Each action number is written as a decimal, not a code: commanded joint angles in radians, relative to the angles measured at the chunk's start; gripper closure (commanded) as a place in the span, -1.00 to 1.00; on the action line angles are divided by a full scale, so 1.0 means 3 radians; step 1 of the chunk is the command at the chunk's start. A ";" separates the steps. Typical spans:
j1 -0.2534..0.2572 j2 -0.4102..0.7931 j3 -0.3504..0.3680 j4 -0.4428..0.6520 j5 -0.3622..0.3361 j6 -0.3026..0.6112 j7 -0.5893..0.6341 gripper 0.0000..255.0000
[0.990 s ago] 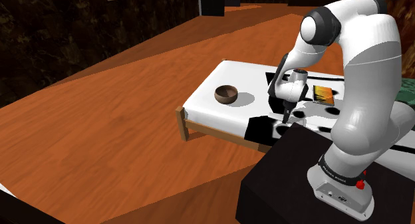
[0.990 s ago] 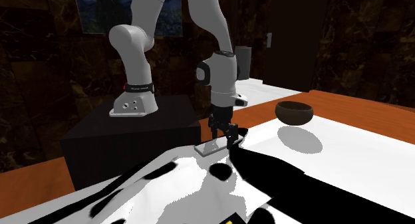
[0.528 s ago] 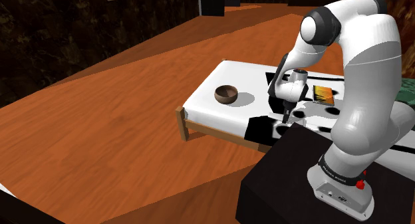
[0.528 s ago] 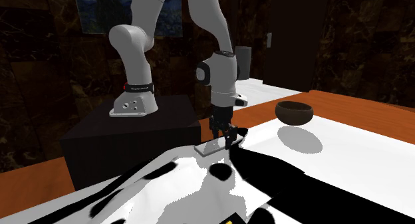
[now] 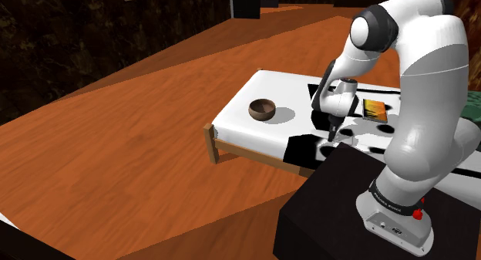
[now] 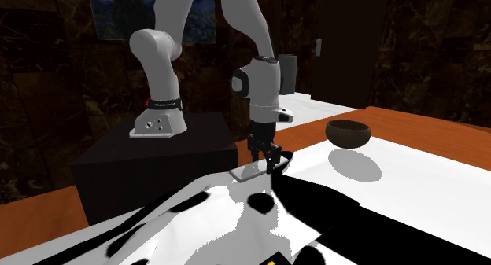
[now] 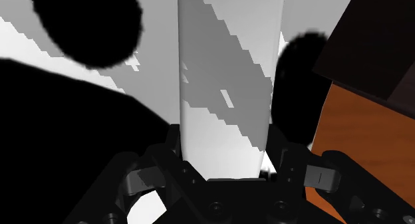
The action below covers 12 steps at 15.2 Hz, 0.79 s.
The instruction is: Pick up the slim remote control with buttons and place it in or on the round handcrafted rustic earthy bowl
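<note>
Claw (image 7: 224,147) pinching remote (image 7: 226,70) across narrow width, the only span my fingers fit. Grip near middle, so both ends jut out and may droop. Remote low over black-blotched white cover (image 6: 429,185), close by stand (image 6: 181,149); cannot tell if clear of it. Bowl (image 6: 348,133) well apart on same cover, mouth up: suits drop from above.

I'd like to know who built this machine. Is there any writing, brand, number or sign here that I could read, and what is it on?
No text here can be read.
On the black band near the arm's foot: white lettering, too small to read.
On the orange flat item: a pattern, no legible words.
On the white remote clasped in the tool: no readable marks.
</note>
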State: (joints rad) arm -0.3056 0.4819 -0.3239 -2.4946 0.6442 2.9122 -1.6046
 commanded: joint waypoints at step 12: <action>0.0674 -0.0680 -0.0840 -0.0242 -0.0810 -0.0447 0.0624 1.00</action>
State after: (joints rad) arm -0.1154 0.2905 -0.5597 -2.5650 0.4213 2.7877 -1.4317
